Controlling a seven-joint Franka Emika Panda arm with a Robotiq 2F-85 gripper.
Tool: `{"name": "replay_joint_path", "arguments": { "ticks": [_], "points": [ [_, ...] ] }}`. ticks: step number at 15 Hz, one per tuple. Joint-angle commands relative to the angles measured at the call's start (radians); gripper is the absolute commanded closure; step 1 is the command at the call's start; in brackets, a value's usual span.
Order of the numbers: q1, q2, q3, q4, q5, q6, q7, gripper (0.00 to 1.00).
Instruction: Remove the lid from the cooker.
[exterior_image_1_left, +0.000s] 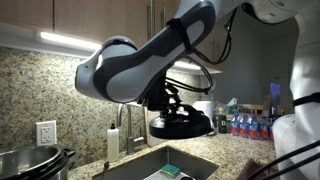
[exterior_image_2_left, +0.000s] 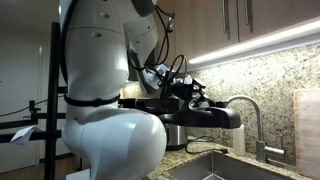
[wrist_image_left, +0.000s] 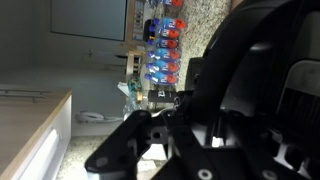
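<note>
Looking at both exterior views, you can see that the gripper (exterior_image_1_left: 172, 106) is clenched on the raised handle of the lid (exterior_image_1_left: 183, 126). The lid hangs directly under the tool, dome side up and close to level. It is already off the cooker (exterior_image_1_left: 34, 160) and in the air.

What your coming move depends on is the sideways relation between these two. In an exterior view the cooker stands at the low corner of the picture, on the counter below the wall outlet (exterior_image_1_left: 45, 132). The lid is well apart from it, on the other side of the faucet (exterior_image_1_left: 122, 128) and above the sink (exterior_image_1_left: 195, 158). In an exterior view taken along the counter, the lid (exterior_image_2_left: 212, 117) seems to lie just over the cooker (exterior_image_2_left: 176, 136). I judge this is only the line of sight, because there the lid is nearer to the camera than the cooker is.

The wrist view helps little. Dark parts of the tool and the lid fill it and I cannot separate them; only some bottles (wrist_image_left: 165, 45) are clear.

The lid is round, so it has no long axis and you need no turn of the wrist. I think you should carry it further away from the cooker and lower it on flat counter, not into the sink.
</note>
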Motion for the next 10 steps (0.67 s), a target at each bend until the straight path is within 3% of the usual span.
{"name": "replay_joint_path", "arguments": {
  "ticks": [1, 6, 7, 10],
  "points": [
    [-0.063, -0.141, -0.047, -0.104, -0.037, -0.049, 0.022, 0.97],
    [-0.111, -0.127, -0.095, -0.111, -0.011, -0.008, 0.009, 0.97],
    [-0.118, -0.129, -0.102, -0.115, -0.008, -0.001, 0.009, 0.9],
    [-0.117, -0.113, -0.099, -0.116, -0.004, 0.016, 0.009, 0.9]
  ]
}}
